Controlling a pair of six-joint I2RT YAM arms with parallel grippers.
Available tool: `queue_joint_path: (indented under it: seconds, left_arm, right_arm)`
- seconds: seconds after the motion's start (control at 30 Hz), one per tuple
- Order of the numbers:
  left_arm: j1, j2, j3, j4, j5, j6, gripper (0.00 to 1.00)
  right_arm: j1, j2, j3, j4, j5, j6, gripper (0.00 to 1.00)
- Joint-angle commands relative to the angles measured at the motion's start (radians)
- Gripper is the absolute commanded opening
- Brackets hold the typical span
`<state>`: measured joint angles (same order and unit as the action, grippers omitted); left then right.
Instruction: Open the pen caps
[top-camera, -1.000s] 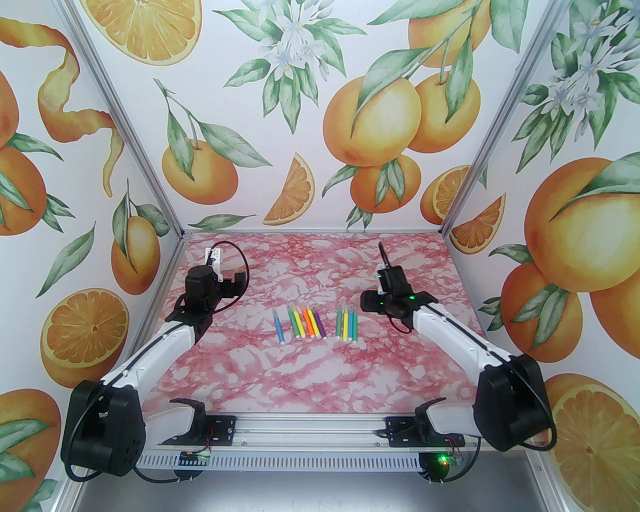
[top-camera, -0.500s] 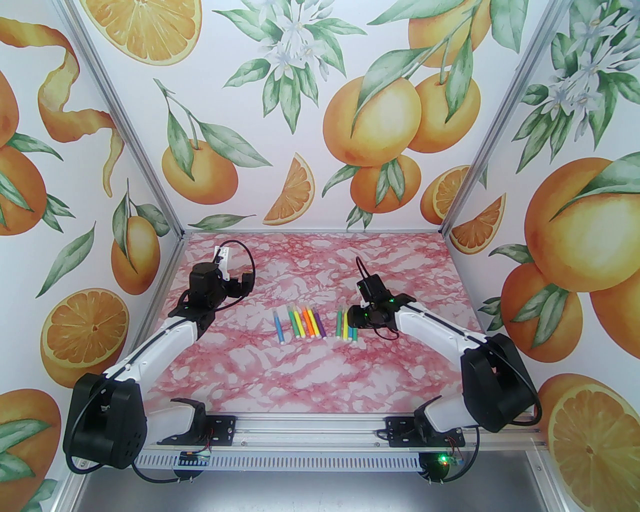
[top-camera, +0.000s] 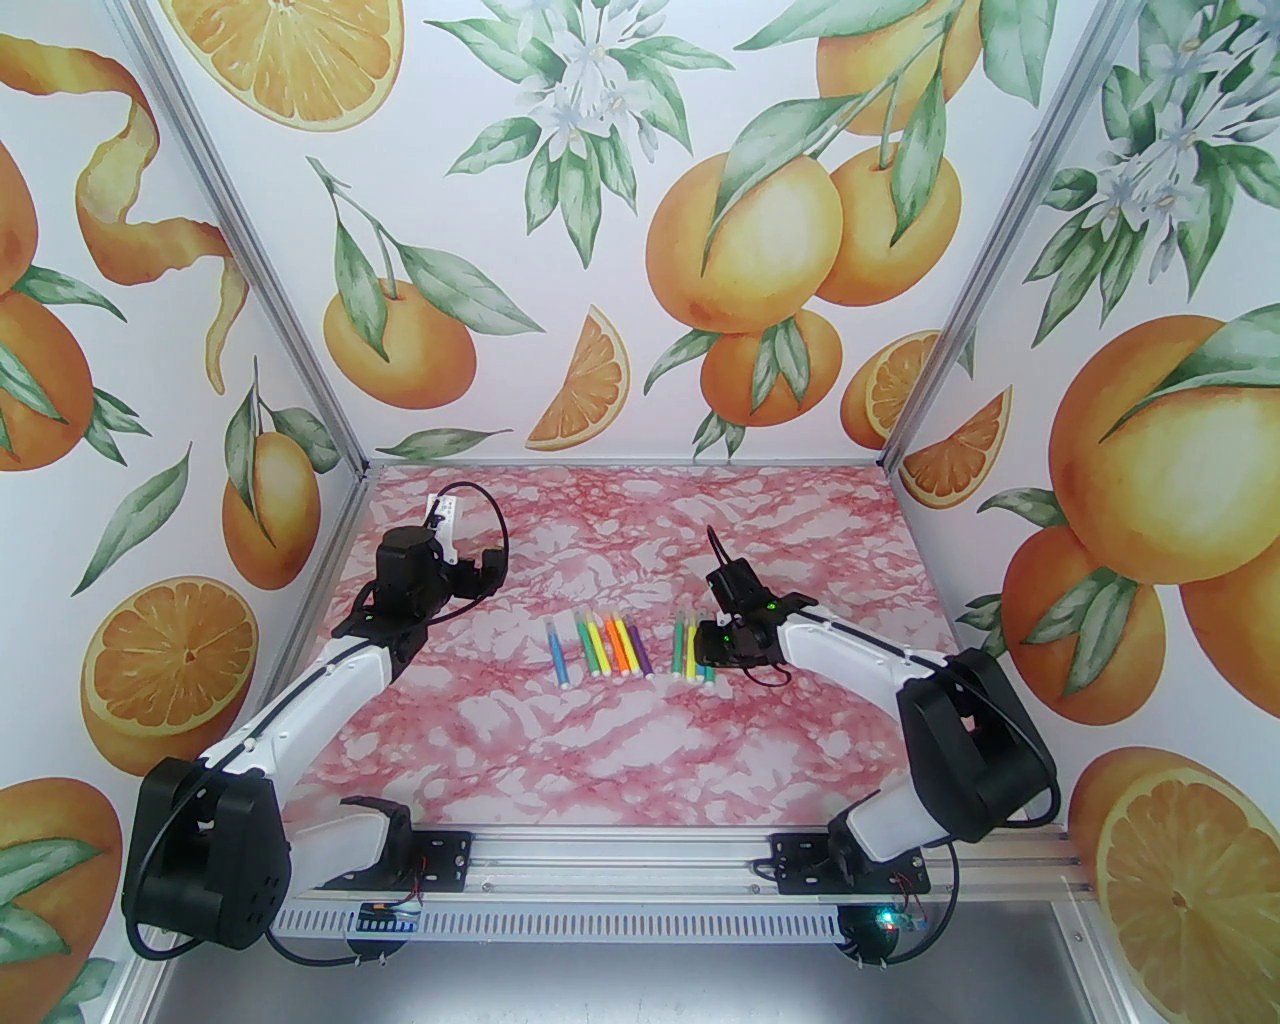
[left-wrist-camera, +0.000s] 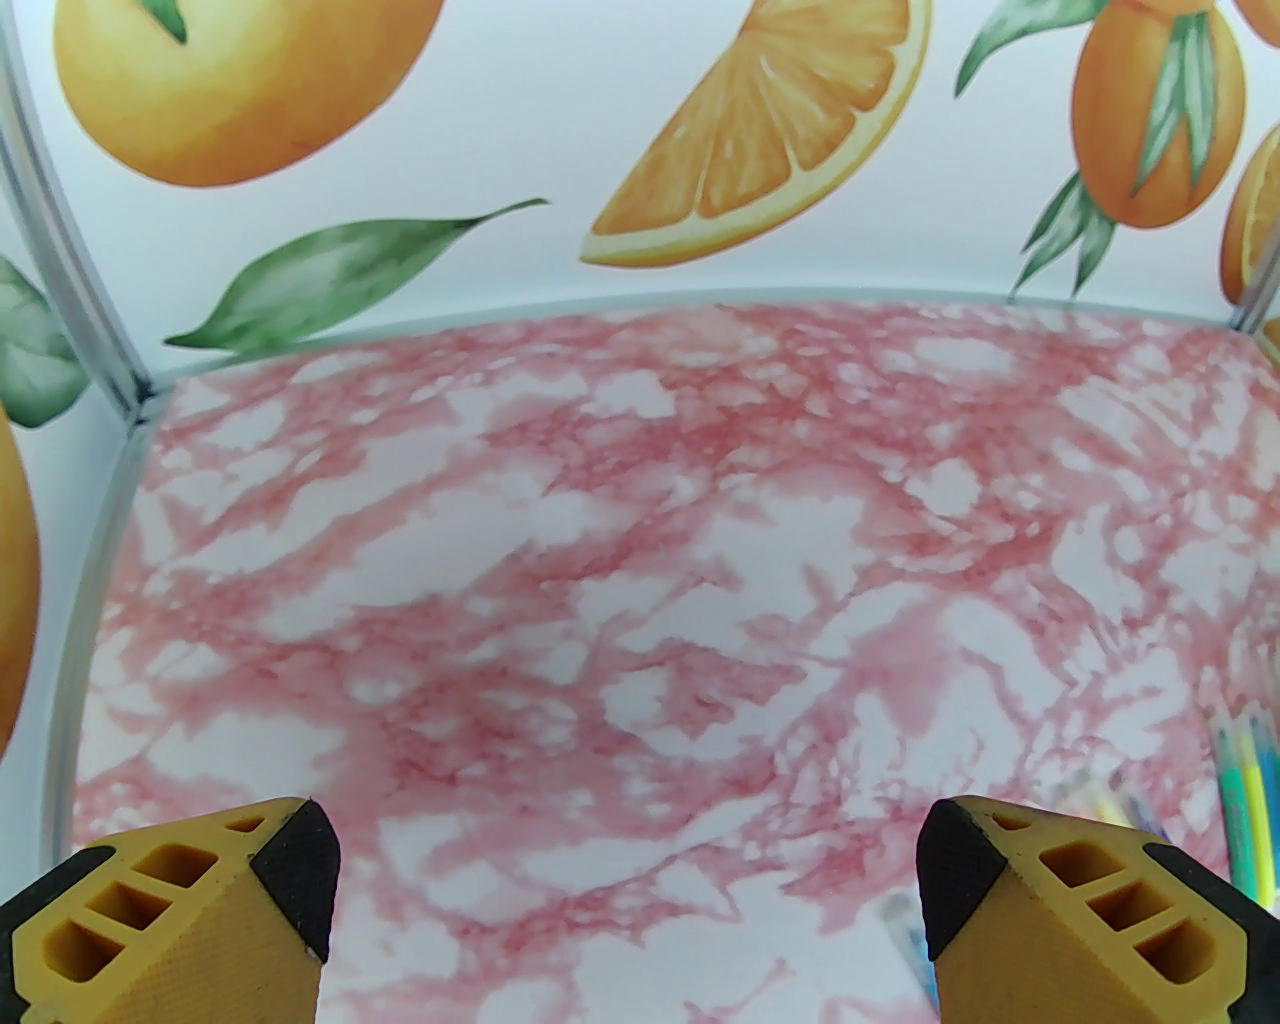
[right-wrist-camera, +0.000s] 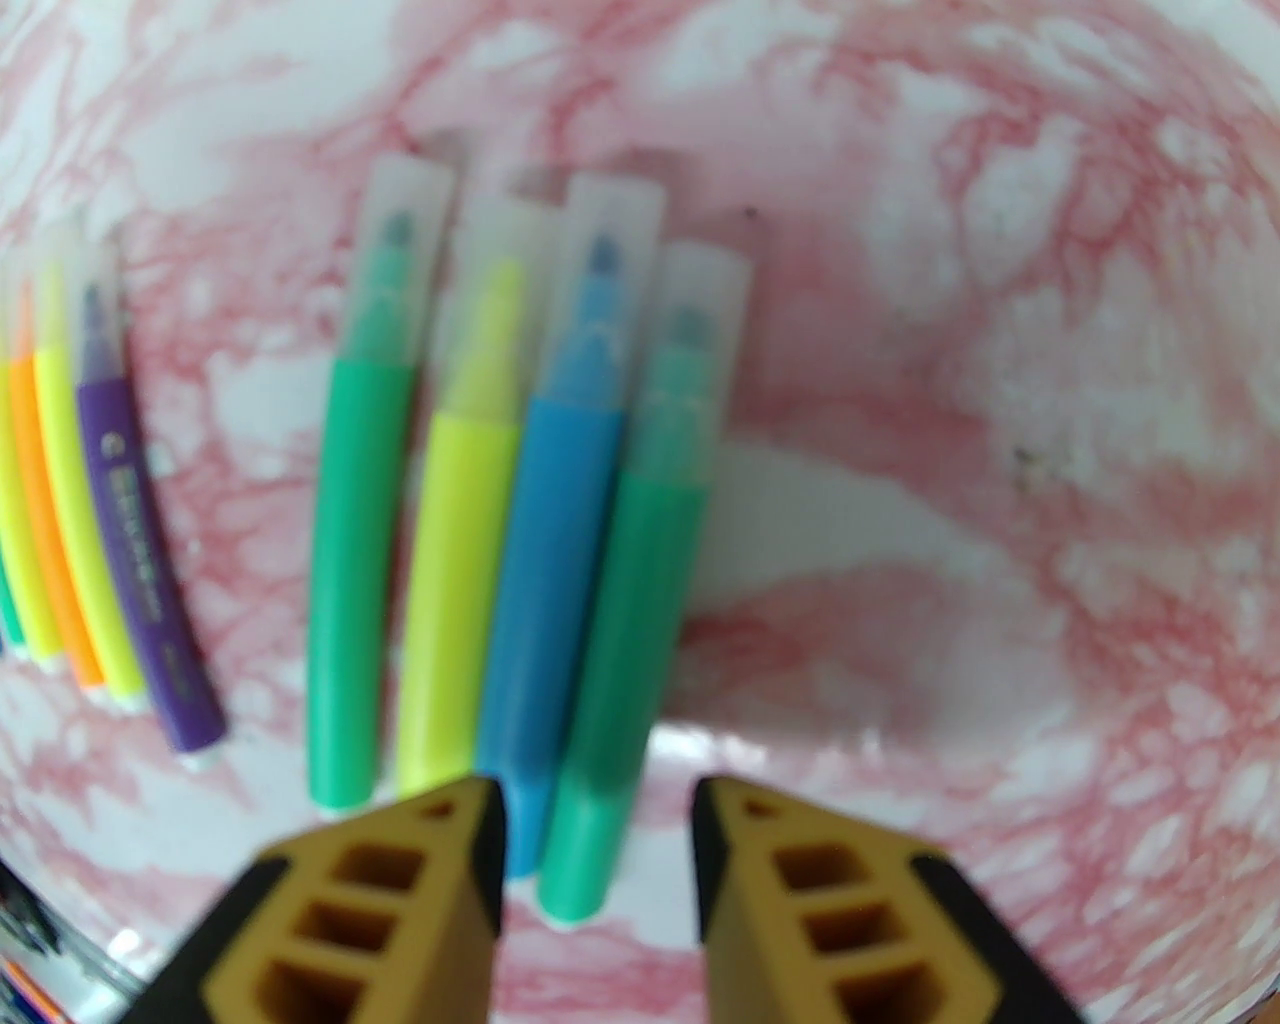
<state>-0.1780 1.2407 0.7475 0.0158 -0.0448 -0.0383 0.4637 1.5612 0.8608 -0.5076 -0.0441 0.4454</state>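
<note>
Though near pens (right-wrist-camera: 560, 520), open table (right-wrist-camera: 1000, 600) rightward.

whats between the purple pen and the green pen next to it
Only bare table, seen in the right wrist view: the purple pen and that green pen lie apart.

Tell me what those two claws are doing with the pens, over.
Left claw wide open, off to the side. Right claw part open, straddling the near end of the rightmost green pen. Its cap on. Blue pen crowds it.
</note>
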Motion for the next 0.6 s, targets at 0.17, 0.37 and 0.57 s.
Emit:
queue_joint_path:
  seconds: [0.17,0.37,0.57]
  left_arm:
    - [-0.004,-0.016,0.033,-0.019,-0.003,-0.013,1.0]
    - [-0.004,-0.016,0.035,-0.025,-0.006,-0.015,1.0]
    - [-0.003,-0.014,0.039,-0.028,-0.005,-0.018,1.0]
  right_arm:
    - [0.006,0.028,-0.016,0.04,0.018,0.017,0.34]
    - [0.006,0.046,-0.022,0.052,0.019,0.018,0.34]
    - [0.005,0.056,-0.029,0.056,0.028,0.017,0.32]
